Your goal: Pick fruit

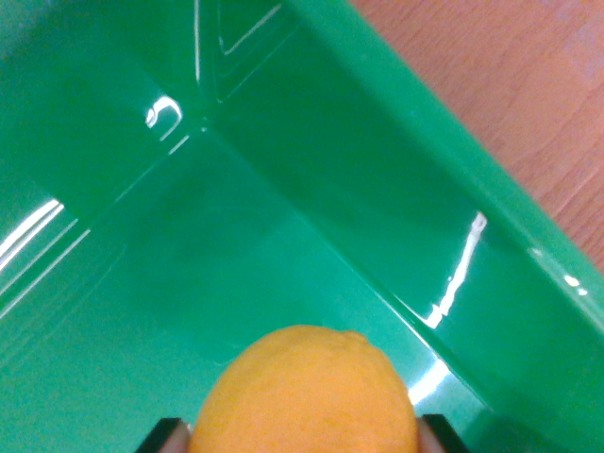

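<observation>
An orange fruit (307, 394) fills the bottom middle of the wrist view, right under the camera. Two dark fingertips (162, 437) of my gripper (304, 436) show at its left and right sides, pressed against it, so the gripper is shut on the fruit. The fruit hangs inside a glossy green bin (359, 179), above the bin's floor and near one inner corner. The lower half of the fruit and most of the fingers are cut off by the frame edge.
The green bin's wall runs diagonally from the top middle to the right edge, with its rim (528, 236) beyond. Outside the rim, a reddish-brown wooden surface (528, 85) fills the top right corner.
</observation>
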